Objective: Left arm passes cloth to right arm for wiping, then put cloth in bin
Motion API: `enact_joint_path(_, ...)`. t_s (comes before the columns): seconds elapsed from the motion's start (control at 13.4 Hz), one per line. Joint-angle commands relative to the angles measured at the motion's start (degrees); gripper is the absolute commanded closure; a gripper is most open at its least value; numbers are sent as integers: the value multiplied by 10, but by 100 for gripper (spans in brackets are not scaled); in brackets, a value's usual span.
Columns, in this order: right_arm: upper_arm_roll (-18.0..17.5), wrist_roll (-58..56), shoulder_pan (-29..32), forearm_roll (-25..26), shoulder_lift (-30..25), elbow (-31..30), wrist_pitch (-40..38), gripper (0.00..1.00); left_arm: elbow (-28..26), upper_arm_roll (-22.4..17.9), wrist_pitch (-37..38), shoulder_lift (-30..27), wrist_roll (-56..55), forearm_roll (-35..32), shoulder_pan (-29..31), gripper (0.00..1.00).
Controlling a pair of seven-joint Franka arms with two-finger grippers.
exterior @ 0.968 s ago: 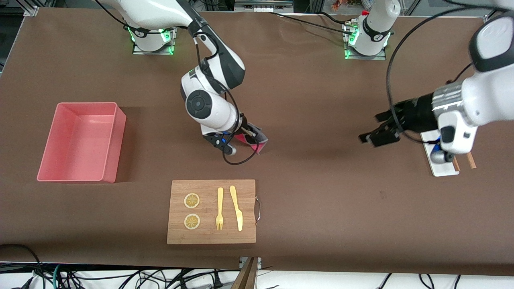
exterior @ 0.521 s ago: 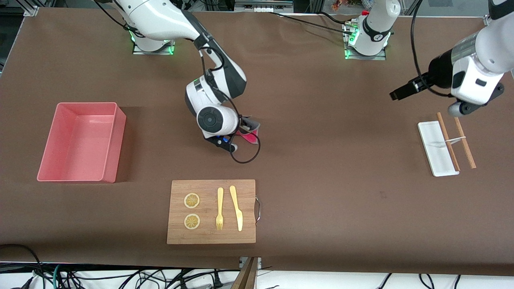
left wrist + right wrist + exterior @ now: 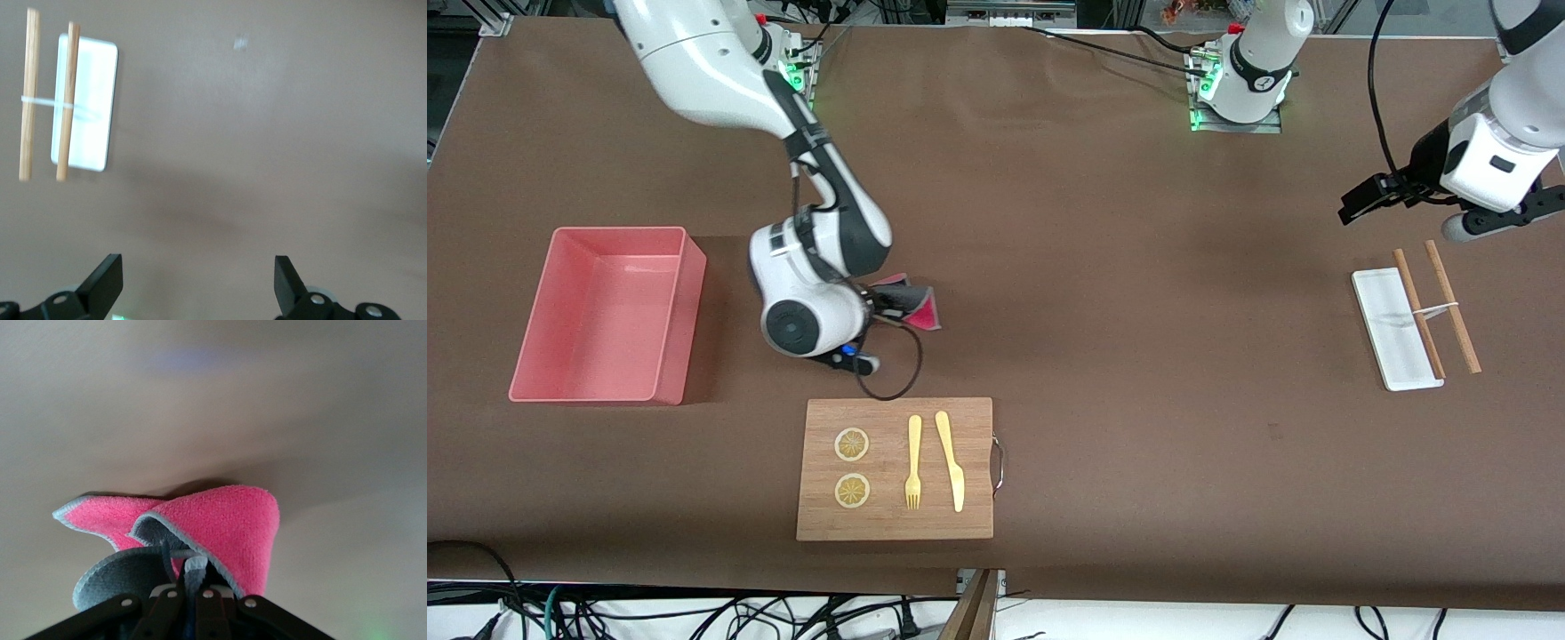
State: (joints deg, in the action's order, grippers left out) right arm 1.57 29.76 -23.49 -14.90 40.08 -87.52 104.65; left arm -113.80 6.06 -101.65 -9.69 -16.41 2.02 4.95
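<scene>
My right gripper (image 3: 882, 305) is shut on the cloth (image 3: 914, 305), a pink and dark grey fuzzy piece that hangs folded from the jaws over the bare table between the bin and the table's middle. In the right wrist view the cloth (image 3: 220, 520) bunches just ahead of my right gripper (image 3: 190, 577), pink face outward. The bin (image 3: 605, 313), a salmon-pink tub, stands at the right arm's end of the table. My left gripper (image 3: 1356, 206) hangs open and holds nothing at the left arm's end, over bare table beside the white tray. In the left wrist view my left gripper (image 3: 198, 283) shows only table between its fingertips.
A wooden cutting board (image 3: 895, 469) with two lemon slices, a fork and a knife lies nearer the front camera than the cloth. A small white tray (image 3: 1392, 333) and two wooden sticks (image 3: 1436, 307) lie at the left arm's end; the tray (image 3: 87, 103) also shows in the left wrist view.
The right arm has carried the cloth toward the bin's end of the table. The left arm has drawn back from over the tray toward its end of the table, gripper still open.
</scene>
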Motion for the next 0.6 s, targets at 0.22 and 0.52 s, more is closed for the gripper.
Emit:
enact_joint_path(0.22, -6, -165, 94, 86, -11, -4, -57, 100, -36, 12, -89, -18, 61, -60, 2, 0)
enact_joint_path(0.52, -1, -224, 113, 139, -10, -2, -54, 100, 88, 12, -15, 54, 55, -59, 0, 0)
